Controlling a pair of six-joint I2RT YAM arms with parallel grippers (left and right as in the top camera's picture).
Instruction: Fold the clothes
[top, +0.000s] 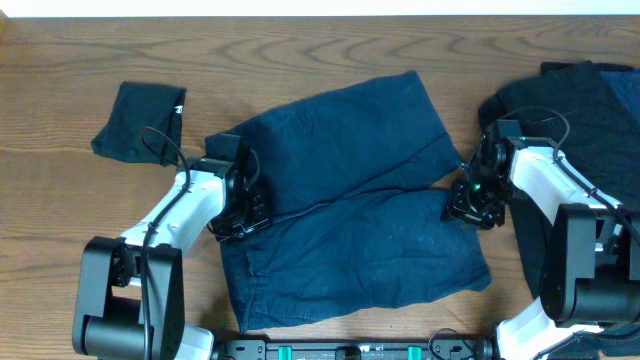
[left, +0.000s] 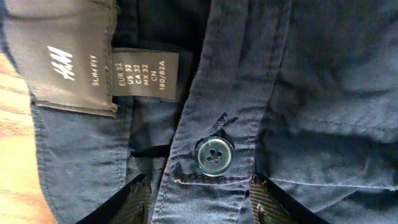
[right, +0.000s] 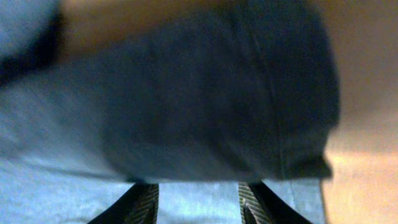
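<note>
Button (left: 213, 156) shows only from left wrist; left gripper (top: 243, 208) and right gripper (top: 473, 203) spread on navy shorts (top: 340, 150).

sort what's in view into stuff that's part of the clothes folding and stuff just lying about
Part of the job: navy shorts, spread in the middle; folded black garment, on the left; dark garments, right edge.
Just there: wooden table; black rail along the near edge.
</note>
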